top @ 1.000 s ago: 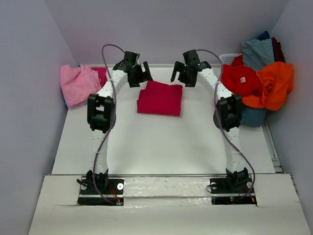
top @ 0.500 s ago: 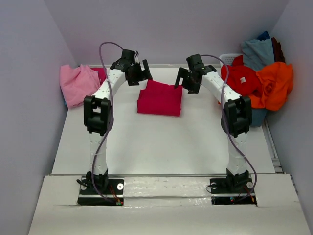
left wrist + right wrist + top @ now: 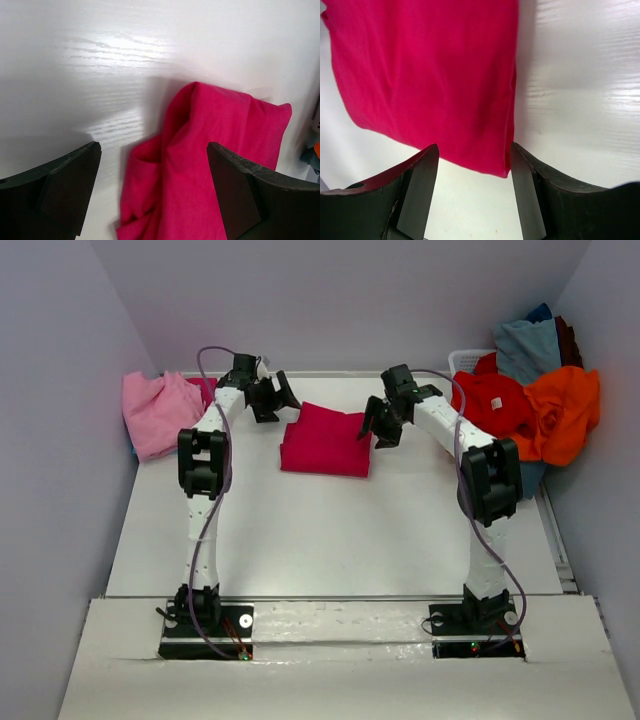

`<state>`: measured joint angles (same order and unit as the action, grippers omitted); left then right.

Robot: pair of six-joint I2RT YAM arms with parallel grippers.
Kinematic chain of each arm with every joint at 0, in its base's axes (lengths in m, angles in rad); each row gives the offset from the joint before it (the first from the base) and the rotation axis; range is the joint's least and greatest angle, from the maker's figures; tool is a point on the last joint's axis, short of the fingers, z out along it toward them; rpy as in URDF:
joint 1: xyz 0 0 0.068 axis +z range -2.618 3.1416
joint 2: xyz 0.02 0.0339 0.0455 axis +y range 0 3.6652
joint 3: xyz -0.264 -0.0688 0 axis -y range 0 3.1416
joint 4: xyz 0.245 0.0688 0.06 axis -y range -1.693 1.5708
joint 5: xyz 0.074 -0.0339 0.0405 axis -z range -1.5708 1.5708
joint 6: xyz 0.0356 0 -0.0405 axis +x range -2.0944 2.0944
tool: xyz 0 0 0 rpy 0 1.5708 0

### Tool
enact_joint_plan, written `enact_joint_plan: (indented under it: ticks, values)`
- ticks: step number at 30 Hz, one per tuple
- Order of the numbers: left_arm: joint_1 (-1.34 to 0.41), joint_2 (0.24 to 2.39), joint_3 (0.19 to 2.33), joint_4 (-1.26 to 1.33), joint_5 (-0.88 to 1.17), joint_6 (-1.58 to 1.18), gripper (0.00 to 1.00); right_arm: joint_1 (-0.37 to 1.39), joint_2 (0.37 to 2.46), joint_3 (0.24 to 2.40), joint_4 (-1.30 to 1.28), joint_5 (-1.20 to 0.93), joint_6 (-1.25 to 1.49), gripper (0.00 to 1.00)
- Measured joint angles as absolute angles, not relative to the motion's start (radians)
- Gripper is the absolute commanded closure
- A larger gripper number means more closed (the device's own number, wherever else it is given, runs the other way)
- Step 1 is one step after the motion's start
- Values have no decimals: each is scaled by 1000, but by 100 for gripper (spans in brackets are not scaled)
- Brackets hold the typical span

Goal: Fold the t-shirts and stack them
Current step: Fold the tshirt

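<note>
Across the white counter — a heap of tees far right, a pink tee far left.
Between them lies the folded crimson tee. My left claw hangs released by its left corner; my right claw — fingers apart — straddles its right edge without pinching it.

Folded crimson t-shirt centre, left tool, right tool flanking it
</note>
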<state>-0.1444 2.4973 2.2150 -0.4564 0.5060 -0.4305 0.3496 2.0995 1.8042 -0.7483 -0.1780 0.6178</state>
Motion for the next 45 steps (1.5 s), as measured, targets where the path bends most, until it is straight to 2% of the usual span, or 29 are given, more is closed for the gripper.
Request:
enact_joint_plan:
  ticks: [19, 35, 37, 38, 41, 45]
  values:
    - [-127, 2584, 2271, -150, 883, -515, 6, 383, 2076, 1783, -759, -210, 605, 37]
    - [-122, 2651, 2272, -97, 918, -540, 8, 396, 2076, 1783, -765, -211, 605, 38]
    - [-122, 2651, 2271, -95, 917, -540, 16, 396, 2076, 1783, -764, -211, 605, 39]
    - [-121, 2651, 2271, -94, 918, -542, 25, 396, 2076, 1782, -764, -211, 605, 39]
    - [-119, 2651, 2269, -82, 928, -555, 40, 396, 2076, 1777, -764, -211, 605, 40]
    - [-116, 2651, 2249, -54, 943, -564, 59, 396, 2076, 1768, -764, -211, 605, 40]
